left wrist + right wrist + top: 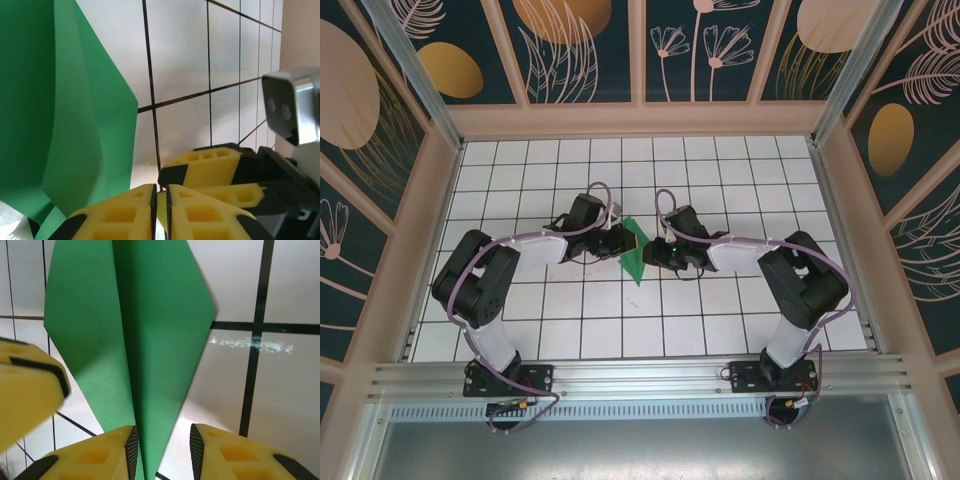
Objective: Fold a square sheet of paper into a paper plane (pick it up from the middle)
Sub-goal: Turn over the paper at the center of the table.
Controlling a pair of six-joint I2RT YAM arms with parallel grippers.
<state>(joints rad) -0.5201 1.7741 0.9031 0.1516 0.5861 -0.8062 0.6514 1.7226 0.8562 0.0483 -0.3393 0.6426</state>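
The square sheet of paper [635, 252] is green and folded into a narrow pointed dart with a centre crease, the shape of a paper plane. It sits on the white tiles between my two grippers. In the right wrist view the paper [135, 330] runs down to its narrow end between the fingers of my right gripper [162, 452], which stand open around it. My left gripper [161, 210] has its jaws almost together with nothing between them; the paper [60, 110] rises just to their left. In the top view the left gripper [618, 240] and right gripper [657, 250] flank the paper closely.
The two grippers nearly touch: the right fingers [210, 165] lie just past my left ones, and a left finger [27, 385] shows at the edge of the right wrist view. The tiled floor [620, 160] is boxed in by dark patterned walls with beige frames [640, 120].
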